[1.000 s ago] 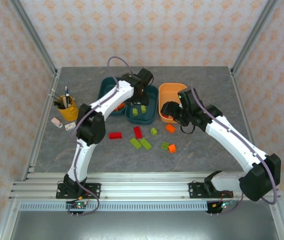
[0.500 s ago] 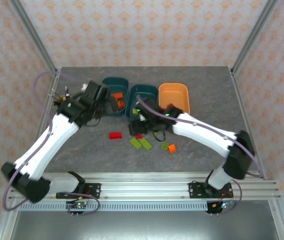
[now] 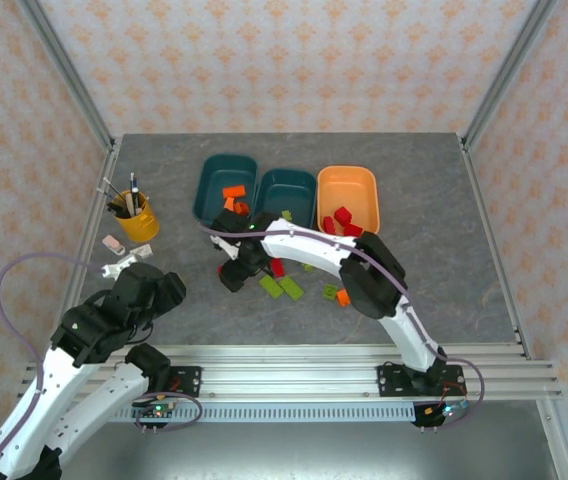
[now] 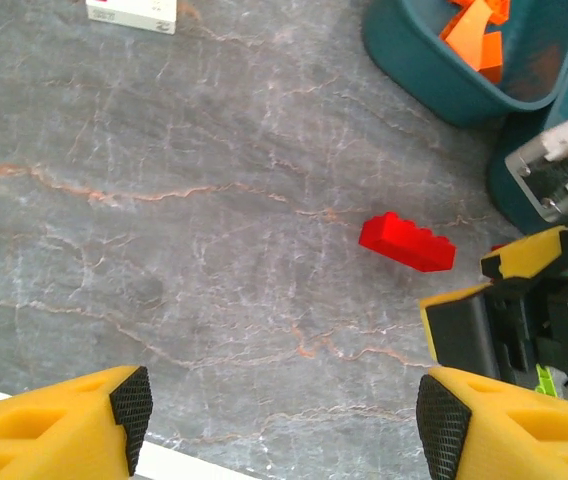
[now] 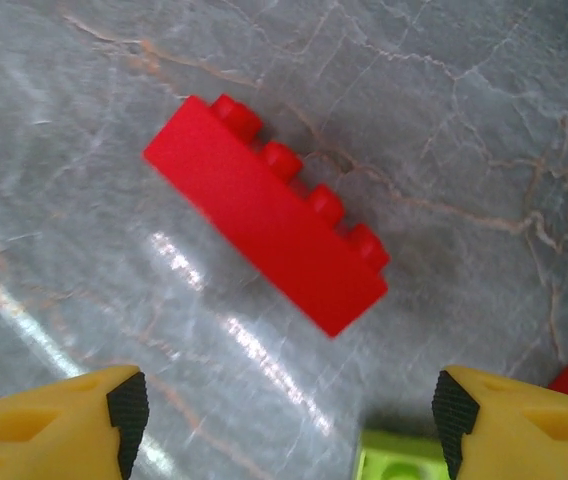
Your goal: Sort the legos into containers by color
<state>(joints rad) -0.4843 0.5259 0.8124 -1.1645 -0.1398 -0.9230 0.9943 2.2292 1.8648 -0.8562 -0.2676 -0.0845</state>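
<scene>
We judge the sorting about half done. Orange bricks (image 3: 232,193) lie in the left teal tub (image 3: 226,160) and red bricks (image 3: 342,220) in the orange tub (image 3: 349,170). A little green shows in the middle teal tub (image 3: 286,177).

At the tubs' six o'clock, a red brick (image 5: 264,235), green bricks (image 3: 292,287) and two orange bricks (image 3: 343,297) wait on the table (image 3: 414,250).

Our right gripper (image 5: 286,405) hangs wide and empty over that red brick. Our left gripper (image 4: 284,420), also wide and empty, is between the brick's eight and nine o'clock. The pen cup (image 3: 136,215), at ten o'clock, stands well apart, and we see nothing in the way.

Bright, even light; glare streaks on tabletop (image 5: 254,350)
</scene>
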